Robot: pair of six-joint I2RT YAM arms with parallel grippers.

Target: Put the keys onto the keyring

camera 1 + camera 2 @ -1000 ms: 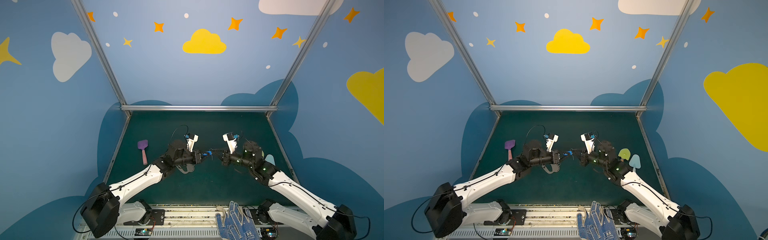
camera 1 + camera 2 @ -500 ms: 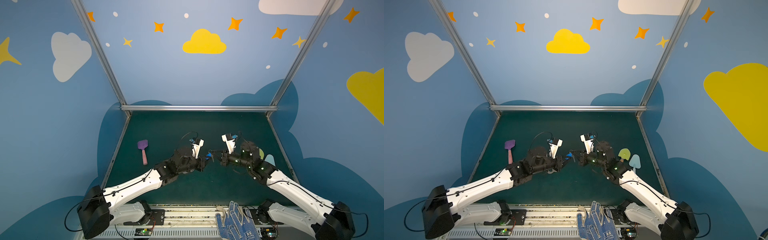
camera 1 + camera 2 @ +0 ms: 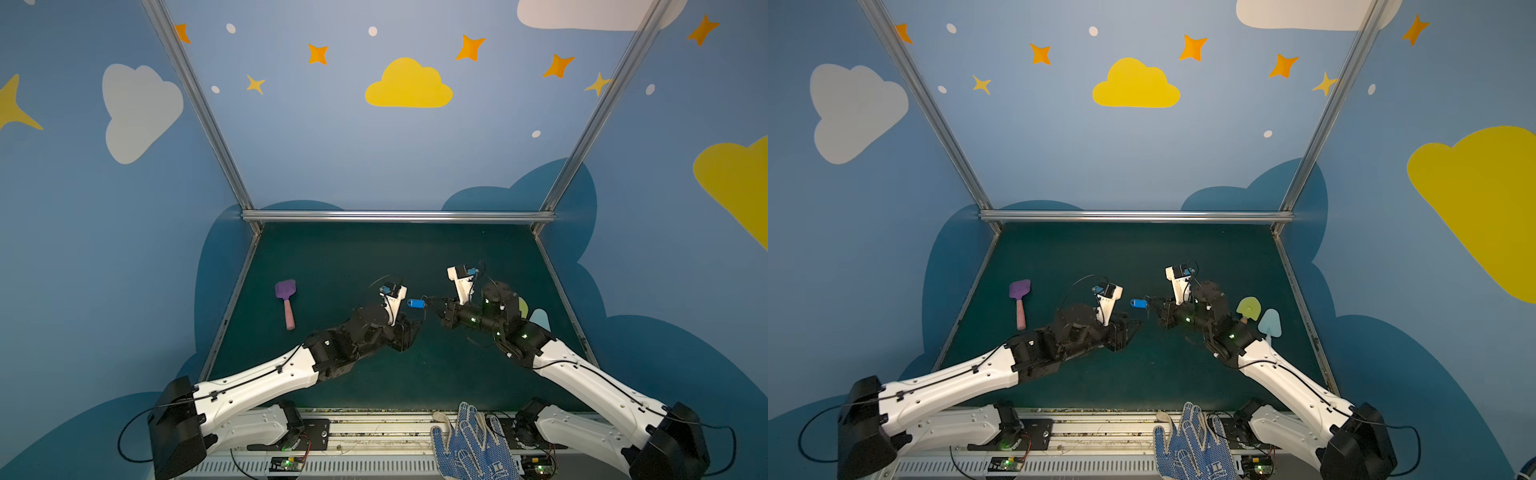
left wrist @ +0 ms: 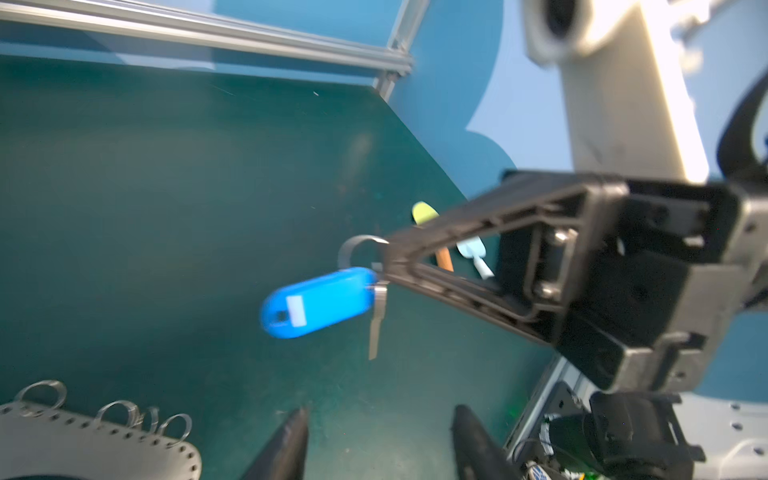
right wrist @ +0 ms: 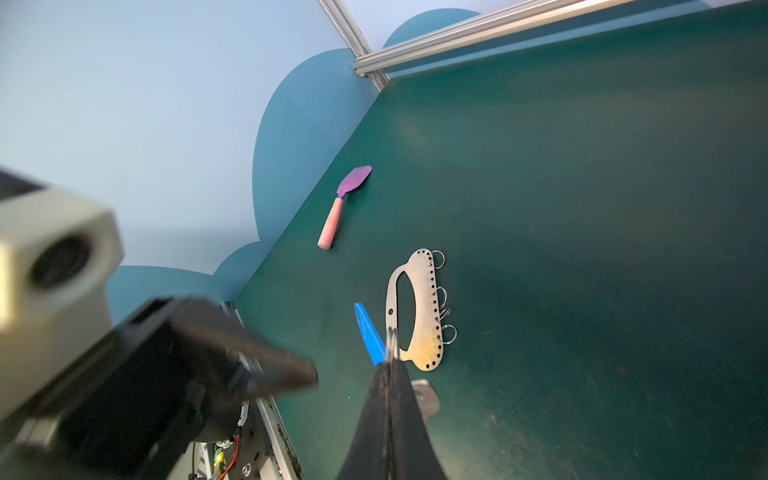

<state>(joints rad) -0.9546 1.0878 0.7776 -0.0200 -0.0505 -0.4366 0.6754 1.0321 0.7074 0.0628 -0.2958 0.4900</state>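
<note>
The keys (image 3: 415,303) (image 3: 1138,303) are a blue tag with a white label, a metal ring and a small silvery key (image 4: 376,324). They hang above the mat from my right gripper (image 3: 430,300) (image 5: 390,365), which is shut on their ring. My left gripper (image 4: 380,411) (image 3: 412,332) is open and empty, a little nearer the front edge than the keys. The keyring (image 5: 422,307) (image 4: 83,444), a flat grey plate with edge holes and split rings, lies on the mat under the keys. My left arm hides it in both top views.
A purple-headed, pink-handled spatula (image 3: 286,303) (image 5: 345,203) lies at the mat's left. A yellow-green scraper (image 3: 1249,308) and a light blue one (image 3: 1270,323) lie behind my right arm. A blue dotted glove (image 3: 473,444) rests on the front rail.
My left gripper has opened, let go of the keys and drawn back toward the front. The right gripper stays shut on the ring, the keys now hanging from it alone.
</note>
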